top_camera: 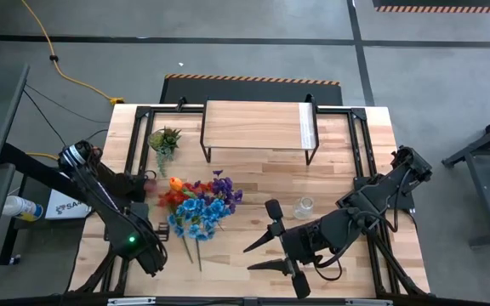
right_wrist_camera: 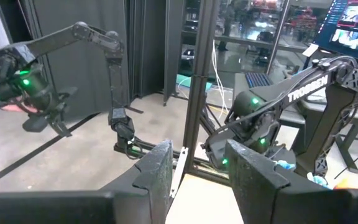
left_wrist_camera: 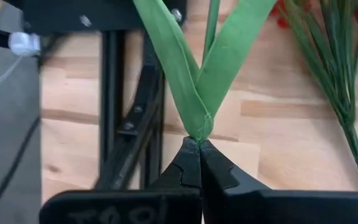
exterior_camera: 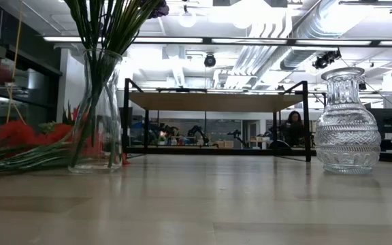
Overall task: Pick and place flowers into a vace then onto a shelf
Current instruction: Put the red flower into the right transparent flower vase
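1. High view lays out my workspace: the flowers (top_camera: 198,206), a bunch of long green-stemmed artificial sprays with red, blue, purple and one orange bloom, sit left of centre on the light wooden surface (top_camera: 253,178), blooms toward the far edge and stems trailing toward the near edge.
2. My left gripper (left_wrist_camera: 199,144) has its dark fingers pressed together on the base of a green stalk (left_wrist_camera: 197,121) where two flat leaves fork apart. I judge that I pinch it low down so that the stem end can lead into a vase.
3. From above, that left arm sits near the surface's left edge, beside the bunch.
4. My right gripper (right_wrist_camera: 199,163) waits near the near edge, right of centre. Its fingers (right_wrist_camera: 157,168) stand spread with nothing between them, and from its wrist camera I see my left arm and the room beyond.
5. Just beside it stands a small clear ribbed glass vase (exterior_camera: 347,122), empty and upright, probably left within reach of the free arm.
6. Low view also shows a taller clear glass vase (exterior_camera: 101,112) already holding green stems, with red blooms lying on the surface next to it.
7. Along the far edge stands the shelf (top_camera: 258,126), a low rectangular light-wood board on thin black metal legs. Nothing rests on it yet, so placing there remains the last stage.
8. A small spiky green plant (top_camera: 164,140) sits by the shelf's left end, apart from the job.
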